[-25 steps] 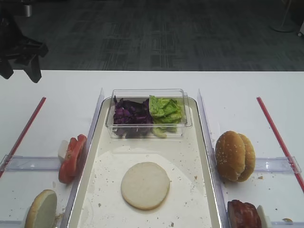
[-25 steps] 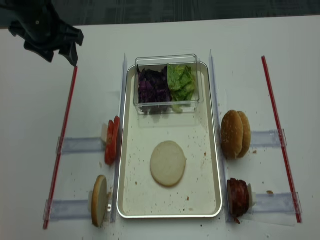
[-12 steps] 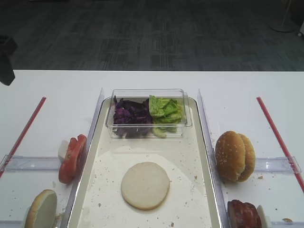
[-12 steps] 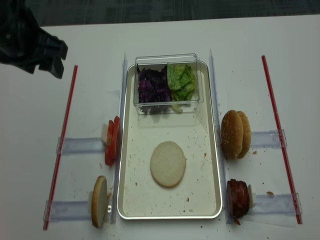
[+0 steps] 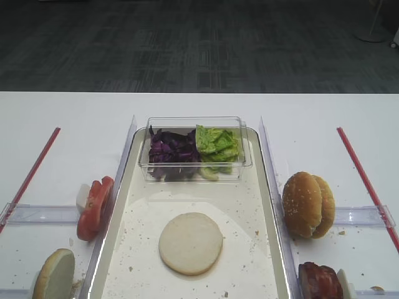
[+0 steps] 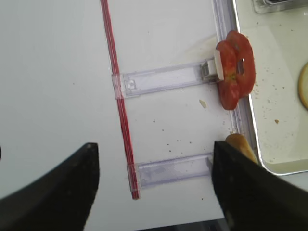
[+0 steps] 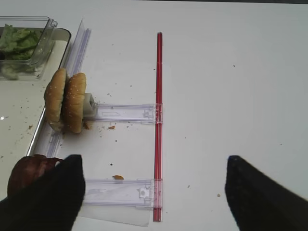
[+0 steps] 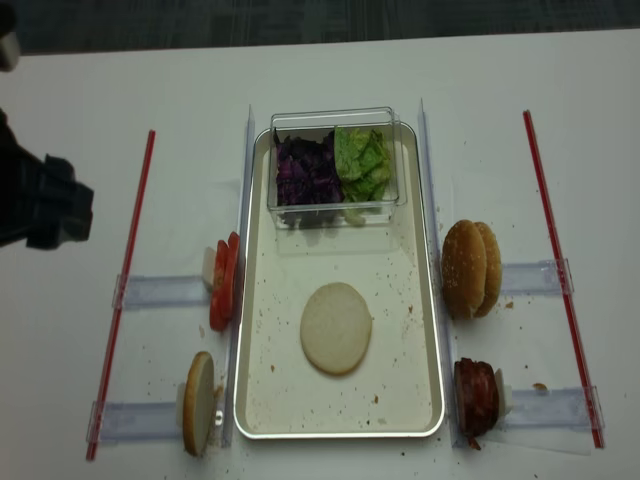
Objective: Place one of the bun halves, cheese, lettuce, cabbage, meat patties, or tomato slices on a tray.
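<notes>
A pale round bun half (image 5: 190,243) lies flat on the floor of the silver tray (image 8: 240,300), touched by neither gripper. Another bun half (image 8: 199,402) stands on edge left of the tray, below the tomato slices (image 8: 222,282). Cabbage (image 8: 307,170) and lettuce (image 8: 361,163) fill a clear box at the tray's far end. Meat patties (image 8: 476,395) stand to the right. No cheese is in view. My left gripper (image 6: 154,187) hangs open and empty over the bare table left of the tray. My right gripper (image 7: 154,192) is open and empty beside the patties (image 7: 29,171).
Seeded bun tops (image 5: 307,204) stand on edge right of the tray. Red strips (image 8: 125,290) (image 8: 560,280) and clear plastic rails (image 8: 160,291) lie on both sides of the white table. The left arm (image 8: 40,200) shows at the left edge.
The left arm has drawn back from the table's far left corner toward the left edge, leaving one overhead view. The bun half on the tray has not moved.
</notes>
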Action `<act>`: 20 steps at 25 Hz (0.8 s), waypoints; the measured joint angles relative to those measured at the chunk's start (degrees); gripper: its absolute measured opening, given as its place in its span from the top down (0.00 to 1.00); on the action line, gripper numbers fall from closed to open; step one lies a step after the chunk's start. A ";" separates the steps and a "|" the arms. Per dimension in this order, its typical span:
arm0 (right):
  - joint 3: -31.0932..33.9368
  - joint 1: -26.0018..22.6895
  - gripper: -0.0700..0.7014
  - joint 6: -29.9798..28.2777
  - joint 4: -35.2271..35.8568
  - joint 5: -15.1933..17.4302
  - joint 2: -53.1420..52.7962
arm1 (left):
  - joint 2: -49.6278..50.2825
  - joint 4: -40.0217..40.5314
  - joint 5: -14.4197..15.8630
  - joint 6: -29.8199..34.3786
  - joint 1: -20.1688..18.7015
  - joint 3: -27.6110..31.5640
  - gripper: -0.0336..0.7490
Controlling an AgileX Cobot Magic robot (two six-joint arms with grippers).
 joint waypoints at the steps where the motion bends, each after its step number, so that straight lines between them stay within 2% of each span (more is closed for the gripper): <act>1: 0.00 0.00 0.11 0.00 0.00 0.00 0.00 | -1.96 0.00 0.12 -0.25 0.00 1.10 0.37; 20: 0.00 0.00 0.11 0.00 0.00 0.00 0.00 | -34.25 -0.73 1.19 -0.50 0.12 19.82 0.37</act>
